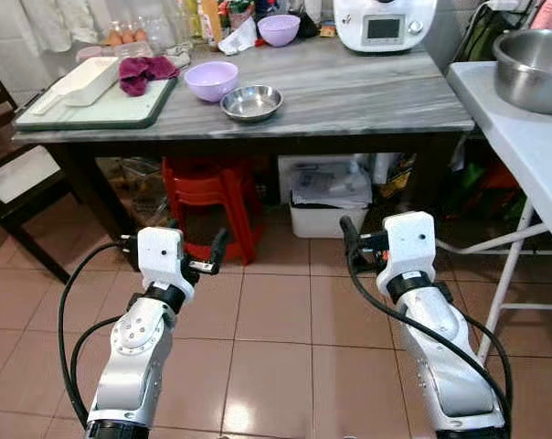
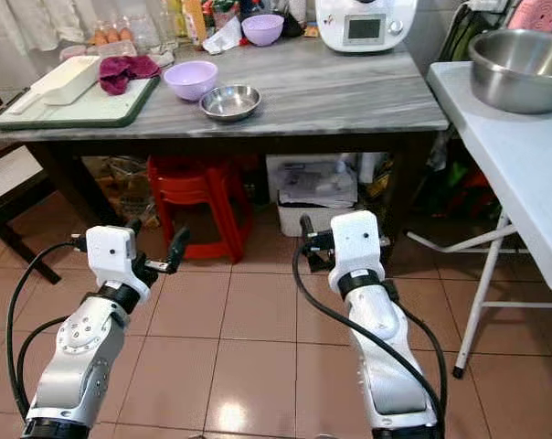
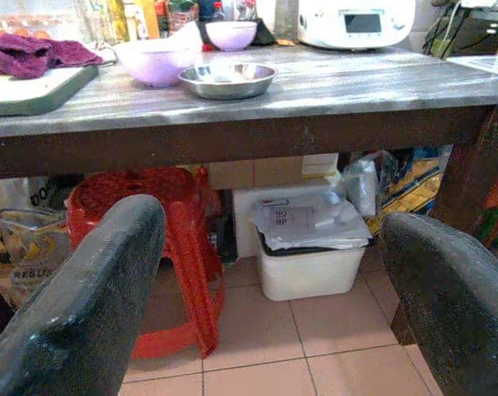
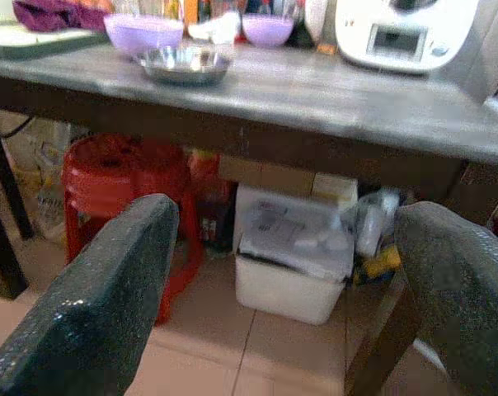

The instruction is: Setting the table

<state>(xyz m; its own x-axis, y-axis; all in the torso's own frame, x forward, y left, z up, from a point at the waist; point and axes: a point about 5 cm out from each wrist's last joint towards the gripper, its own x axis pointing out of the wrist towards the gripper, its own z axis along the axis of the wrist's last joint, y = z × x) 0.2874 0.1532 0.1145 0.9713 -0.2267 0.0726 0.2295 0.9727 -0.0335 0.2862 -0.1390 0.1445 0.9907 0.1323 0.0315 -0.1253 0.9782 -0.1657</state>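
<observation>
A grey marble-look table [image 1: 349, 91] stands ahead of me. A lilac bowl [image 1: 211, 80] sits on it beside a small steel bowl [image 1: 251, 102], and a second lilac bowl [image 1: 279, 28] is at the back. At the left end a white dish [image 1: 84, 80] and a magenta cloth [image 1: 146, 71] lie on a green-edged board [image 1: 93, 114]. Both arms are held just above table height over the tiled floor, short of the table's front edge. My left gripper [image 3: 270, 223] is open and holds nothing. My right gripper [image 4: 288, 213] is also open and holds nothing.
Red plastic stools [image 1: 207, 197] and a white bin of papers [image 1: 329, 206] sit under the table. A white kitchen appliance [image 1: 384, 23] stands at the back. To the right, a white folding table [image 1: 523, 146] carries a large steel bowl [image 1: 535, 69]. A dark chair [image 1: 11, 183] is at the left.
</observation>
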